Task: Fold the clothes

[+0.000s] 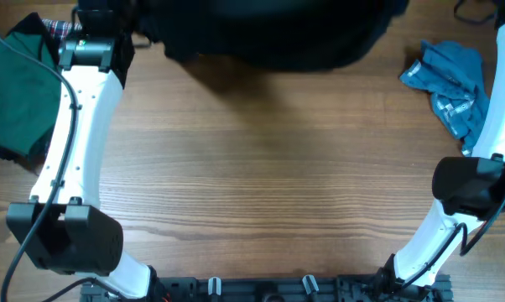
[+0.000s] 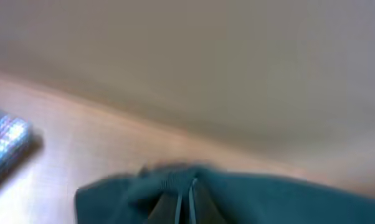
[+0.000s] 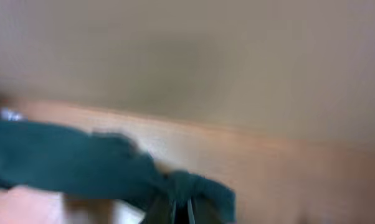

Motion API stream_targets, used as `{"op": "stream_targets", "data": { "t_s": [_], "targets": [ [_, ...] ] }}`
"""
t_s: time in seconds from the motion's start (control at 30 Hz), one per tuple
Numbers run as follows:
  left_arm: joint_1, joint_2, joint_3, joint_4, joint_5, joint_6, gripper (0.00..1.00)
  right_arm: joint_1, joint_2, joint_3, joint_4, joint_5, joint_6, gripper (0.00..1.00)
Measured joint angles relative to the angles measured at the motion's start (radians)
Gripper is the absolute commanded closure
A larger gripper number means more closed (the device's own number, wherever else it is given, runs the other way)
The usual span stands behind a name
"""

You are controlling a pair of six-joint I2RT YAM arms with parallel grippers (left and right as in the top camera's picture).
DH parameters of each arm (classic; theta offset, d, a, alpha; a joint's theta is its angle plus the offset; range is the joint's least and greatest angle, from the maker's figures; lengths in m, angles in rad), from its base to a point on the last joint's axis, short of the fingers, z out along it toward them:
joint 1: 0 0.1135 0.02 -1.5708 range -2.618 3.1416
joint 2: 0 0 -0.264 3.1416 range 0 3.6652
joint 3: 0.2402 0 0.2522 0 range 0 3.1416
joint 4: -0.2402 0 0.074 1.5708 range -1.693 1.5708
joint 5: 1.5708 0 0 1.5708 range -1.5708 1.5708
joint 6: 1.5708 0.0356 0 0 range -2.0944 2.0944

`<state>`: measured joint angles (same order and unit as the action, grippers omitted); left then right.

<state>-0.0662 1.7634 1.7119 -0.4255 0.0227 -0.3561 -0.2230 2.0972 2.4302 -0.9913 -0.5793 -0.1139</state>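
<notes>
Pinching the shirt (image 1: 269, 33) by its edge, our left claw (image 2: 189, 205) and right claw (image 3: 182, 208) are both pressed together on cloth; it hangs blurred at top centre. We judge a thin pinch could slip, dropping it crumpled on the worktop (image 1: 269, 168).

The table (image 1: 261, 176) is light brown wood with the grain running left to right, and its broad middle is bare board. At its far right corner a crumpled blue garment (image 1: 450, 84) lies on the wood. At the left edge lies a dark green garment (image 1: 13, 92), with a bit of checked cloth (image 1: 61, 29) just beyond it. A large dark garment (image 1: 269, 38) spreads along the far edge; it is held up off the table. A black rail (image 1: 269, 289) runs along the near edge.
</notes>
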Motion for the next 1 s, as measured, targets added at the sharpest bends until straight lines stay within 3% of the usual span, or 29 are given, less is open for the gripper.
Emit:
{"op": "stream_targets", "data": {
  "t_s": [0.13,0.2,0.27,0.3,0.37,0.67,0.8,1.0],
  "targets": [
    [0.000,0.004,0.000,-0.235,0.060,0.000,0.91,0.000,0.000,0.001,-0.271,0.004,-0.006,0.96],
    [0.000,0.004,0.000,-0.339,0.085,0.000,0.82,0.000,0.000,0.001,-0.388,0.004,-0.008,0.94],
    [0.000,0.004,0.000,-0.415,0.101,0.003,0.65,0.000,0.000,0.001,-0.486,0.004,-0.020,0.59],
    [0.000,0.004,0.000,-0.461,0.109,-0.001,0.59,0.000,0.000,0.001,-0.532,0.005,-0.029,0.46],
    [0.000,0.004,0.000,-0.535,0.119,0.001,0.53,0.000,0.000,0.001,-0.583,0.004,-0.047,0.31],
    [0.000,0.004,0.000,-0.693,0.172,0.004,0.47,0.040,0.000,0.000,-0.617,0.038,-0.072,0.12],
    [-0.018,0.004,0.000,-0.806,0.220,0.011,0.55,0.054,0.000,-0.002,-0.617,0.082,-0.054,0.11],
    [-0.156,0.004,0.000,-0.818,0.190,0.060,0.54,0.054,-0.005,-0.009,-0.616,0.131,-0.009,0.08]
  ]
}}
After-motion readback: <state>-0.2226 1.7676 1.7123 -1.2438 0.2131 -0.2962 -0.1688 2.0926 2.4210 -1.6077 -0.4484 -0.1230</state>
